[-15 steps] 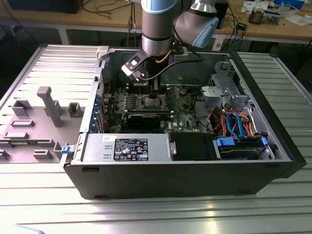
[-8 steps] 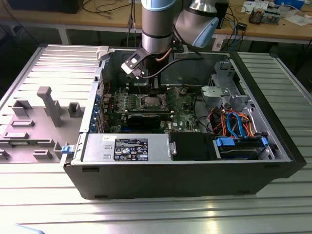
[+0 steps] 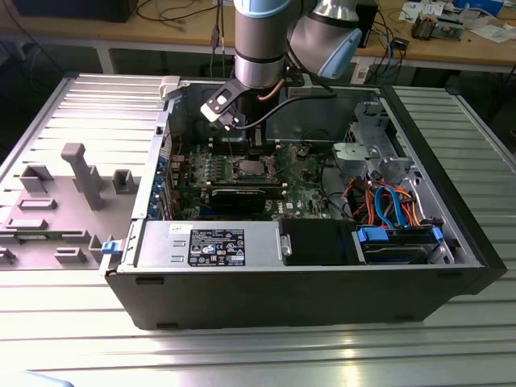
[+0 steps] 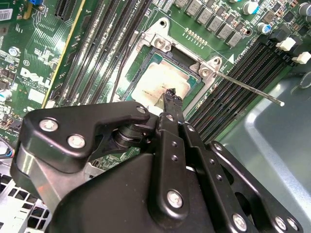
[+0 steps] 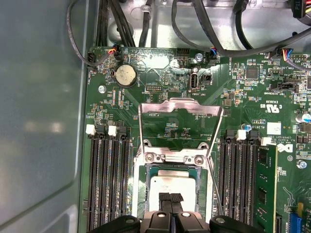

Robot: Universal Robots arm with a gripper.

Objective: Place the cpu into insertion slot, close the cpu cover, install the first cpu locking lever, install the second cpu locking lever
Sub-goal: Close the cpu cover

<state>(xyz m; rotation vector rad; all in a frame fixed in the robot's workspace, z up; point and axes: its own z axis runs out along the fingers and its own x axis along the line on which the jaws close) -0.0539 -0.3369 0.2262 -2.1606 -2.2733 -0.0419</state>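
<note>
i am looking down on a ribbed metal table (image 3: pixel 258 355) carrying an open black computer case (image 3: pixel 282 298), with a grey moulded fixture (image 3: pixel 64 193) on the exterior view's left. the robot arm (image 3: pixel 258 40) reaches down into the case, behind the grey power supply (image 3: pixel 210 242). inside lies the green circuit board (image 5: pixel 116 111). black cables (image 5: pixel 194 24) loop along one edge of it. rows of long black memory slots (image 5: pixel 107 179) run on both sides of the socket. the cpu cover (image 5: pixel 180 103) is open, a silvery frame tipped back on its hinge, with the board showing through its window. the insertion slot (image 5: pixel 200 182) lies exposed beside that hinge. the cpu (image 5: pixel 167 183) sits flat inside it, silvery top up. a thin locking lever (image 4: pixel 252 90) is unlatched and slants out over the memory slots. the gripper (image 5: pixel 170 198) hangs right over the cpu, its two black fingers drawn together with nothing between them, tips at the chip's top, blocking part of it in both wrist views.
</note>
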